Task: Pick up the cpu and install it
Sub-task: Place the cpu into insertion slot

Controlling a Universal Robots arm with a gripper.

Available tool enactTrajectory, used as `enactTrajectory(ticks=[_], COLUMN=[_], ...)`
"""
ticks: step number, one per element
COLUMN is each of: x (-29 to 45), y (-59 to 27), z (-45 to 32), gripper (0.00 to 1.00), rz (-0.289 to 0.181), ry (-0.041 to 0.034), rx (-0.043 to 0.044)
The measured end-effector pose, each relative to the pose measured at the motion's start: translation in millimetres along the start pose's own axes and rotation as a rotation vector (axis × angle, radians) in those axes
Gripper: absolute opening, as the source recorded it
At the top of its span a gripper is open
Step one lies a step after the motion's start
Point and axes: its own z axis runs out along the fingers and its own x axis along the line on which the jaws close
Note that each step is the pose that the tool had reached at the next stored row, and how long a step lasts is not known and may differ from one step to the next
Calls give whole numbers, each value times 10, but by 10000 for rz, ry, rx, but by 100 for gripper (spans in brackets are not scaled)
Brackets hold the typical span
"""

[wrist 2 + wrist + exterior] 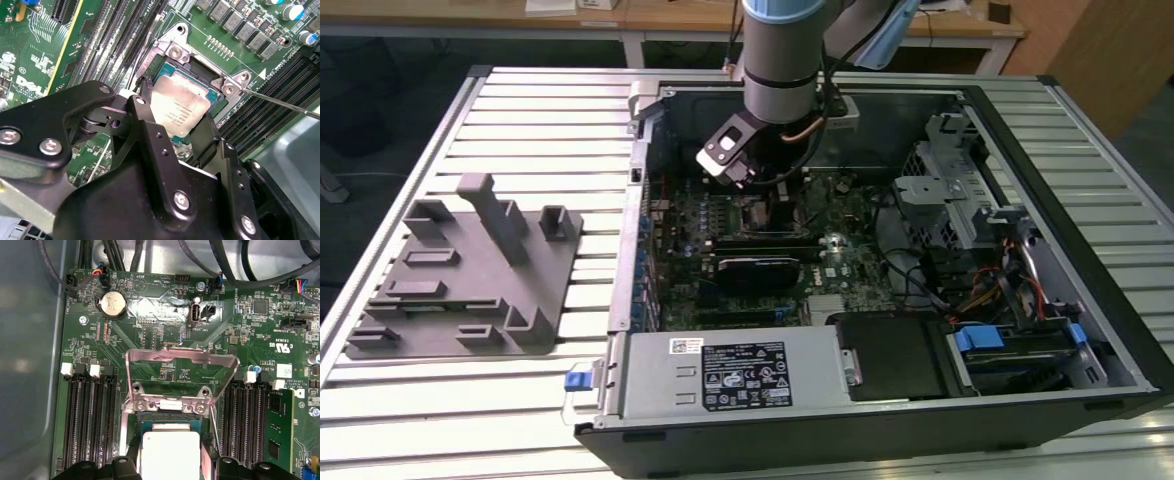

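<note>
The cpu [179, 111], a flat square chip with a silver top, sits low in the black socket [212, 95] on the green motherboard [35, 45]. My gripper [178, 105] is shut on it, one black finger against each of two opposite edges. The first wrist view shows the same cpu [170, 452] between the fingers [210, 462], with the socket's metal load plate [180, 365] swung up and open just beyond it. From the exterior view the gripper [767, 195] reaches down into the open computer case [1067, 330], over the middle of the board.
A thin socket lever [280, 102] sticks out beside the socket. Memory slots [90, 420] flank it on both sides. Cables [235, 270] run along the board's edge. Grey fixture blocks [460, 270] stand on the slatted table at the exterior view's left. A power supply [734, 375] lies at the case's front.
</note>
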Motion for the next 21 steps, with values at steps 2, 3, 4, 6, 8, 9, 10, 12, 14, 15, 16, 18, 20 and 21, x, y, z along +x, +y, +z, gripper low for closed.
enactTrajectory(ticks=[2, 3, 4, 6, 8, 9, 10, 12, 14, 15, 16, 18, 20, 21], x=[0, 0, 0, 1, 0, 0, -1, -1, -1, -1, -1, -1, -1, -1], y=[0, 0, 0, 1, 4, 10, 25, 35, 36, 37, 37, 41, 49, 54], z=[2, 3, 6, 8, 9, 9, 9, 10, 10, 10, 10, 10, 11, 11], gripper=[55, 55, 55, 55, 55, 55, 55, 55, 55, 55, 55, 55, 55, 55], rz=[6, 15, 49, 66, 68, 72, 89, 151, 197, 197, 199, 231, 268, 286], ry=[3, 2, 0, 2, 3, 3, 0, -2, -2, -3, -3, -4, -5, -7], rx=[-2, -1, 0, -1, -1, 0, 1, 3, 3, 2, 3, 5, 7, 6])
